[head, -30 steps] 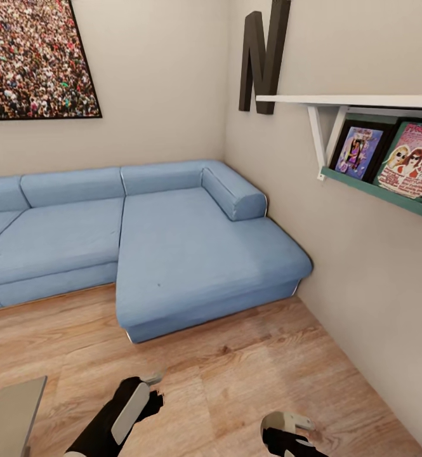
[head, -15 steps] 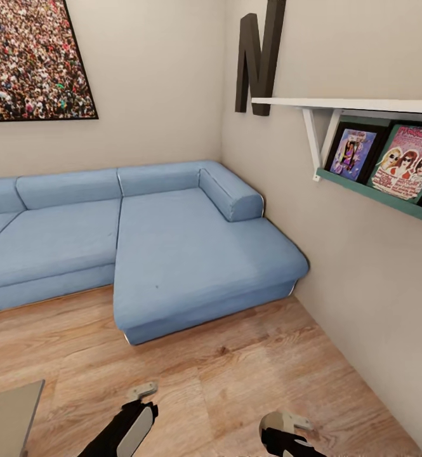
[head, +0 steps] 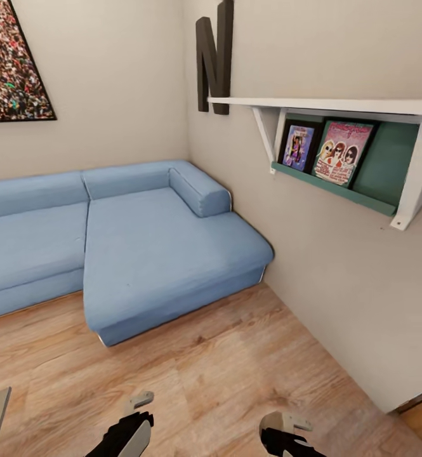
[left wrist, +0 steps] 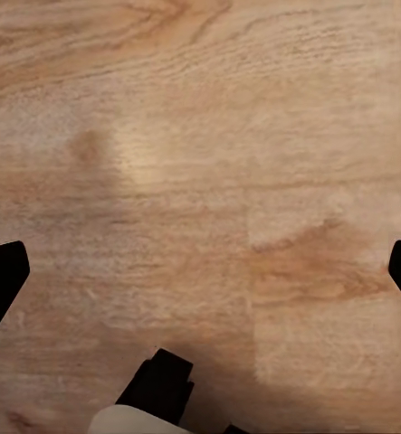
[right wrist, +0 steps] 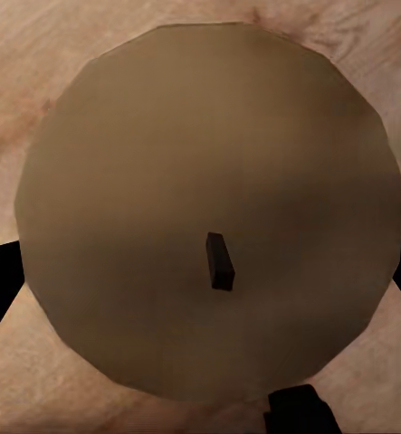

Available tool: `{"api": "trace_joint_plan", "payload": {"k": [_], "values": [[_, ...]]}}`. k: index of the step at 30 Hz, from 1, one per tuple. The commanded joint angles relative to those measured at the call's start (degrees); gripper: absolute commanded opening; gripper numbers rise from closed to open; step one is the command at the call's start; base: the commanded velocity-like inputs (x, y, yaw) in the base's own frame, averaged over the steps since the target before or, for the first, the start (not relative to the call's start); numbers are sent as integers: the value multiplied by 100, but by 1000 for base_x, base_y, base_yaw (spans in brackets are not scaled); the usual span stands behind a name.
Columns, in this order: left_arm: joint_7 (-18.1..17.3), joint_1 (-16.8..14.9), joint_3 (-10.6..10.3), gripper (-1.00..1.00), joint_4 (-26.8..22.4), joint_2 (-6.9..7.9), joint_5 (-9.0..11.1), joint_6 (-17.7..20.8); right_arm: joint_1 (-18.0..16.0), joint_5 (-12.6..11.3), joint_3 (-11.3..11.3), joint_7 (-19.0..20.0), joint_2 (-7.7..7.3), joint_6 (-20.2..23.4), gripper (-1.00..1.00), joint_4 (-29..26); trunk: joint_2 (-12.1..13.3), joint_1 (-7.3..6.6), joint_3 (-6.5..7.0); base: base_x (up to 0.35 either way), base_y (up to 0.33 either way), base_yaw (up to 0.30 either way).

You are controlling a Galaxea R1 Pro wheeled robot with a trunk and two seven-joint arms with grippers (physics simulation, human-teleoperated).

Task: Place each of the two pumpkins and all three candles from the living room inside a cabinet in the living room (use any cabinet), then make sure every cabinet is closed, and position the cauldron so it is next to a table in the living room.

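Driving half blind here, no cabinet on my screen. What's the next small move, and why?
Probably turn the base to the right. The right gripper seems to hold a candle, yet the head view faces the blue sofa and the wall shelf, nowhere to stow it. The wall ends at the lower right, so the room may open there.

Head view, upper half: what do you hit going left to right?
Framed crowd photo on the wall → big dark letter N → white wall shelf bracket → purple-covered picture → pink-covered picture with three faces → teal shelf backing.
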Motion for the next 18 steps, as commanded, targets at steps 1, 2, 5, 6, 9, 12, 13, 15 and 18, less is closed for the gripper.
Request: {"api": "trace_joint_plan", "payload": {"k": [1, 2, 5, 6, 9, 12, 13, 15, 18], "values": [[46, -2, -34, 100, -9, 6, 30, 25, -4, -67, 51, -21, 1, -17, -100, -6, -2, -2, -5, -147, -252, -278], [46, -2, -34, 100, -8, 6, 30, 21, -4, -67, 48, -21, 1, -18, -100, -6, -2, -2, -5, -100, -268, -278], [46, -4, -35, 100, -6, 6, 30, 17, -5, -67, 47, -21, 1, -17, -100, -6, -2, -2, -5, -44, -221, -278], [46, -3, -35, 100, -6, 6, 30, 16, -4, -67, 45, -21, 1, -16, -100, -6, -2, -2, -5, -13, -79, -278], [46, -3, -35, 100, -5, 6, 30, 15, -6, -67, 46, -21, 1, -17, -100, -6, -2, -2, -5, -6, -35, -278], [46, -2, -35, 100, -5, 6, 30, 15, -4, -67, 49, -21, 1, -19, -100, -6, -2, -2, -5, -2, -11, -278], [46, -1, -35, 100, -5, 6, 30, 15, -6, -67, 49, -21, 1, -19, -100, -6, -2, -2, -5, -1, -3, -278], [46, 0, -35, 100, -5, 6, 30, 15, -5, -67, 49, -21, 1, -17, -100, -6, -2, -2, -5, 0, -2, -278], [46, -1, -35, 100, -5, 6, 30, 15, -4, -67, 46, -21, 1, -13, -100, -2, -2, -2, -5, 0, -1, -278]]}}
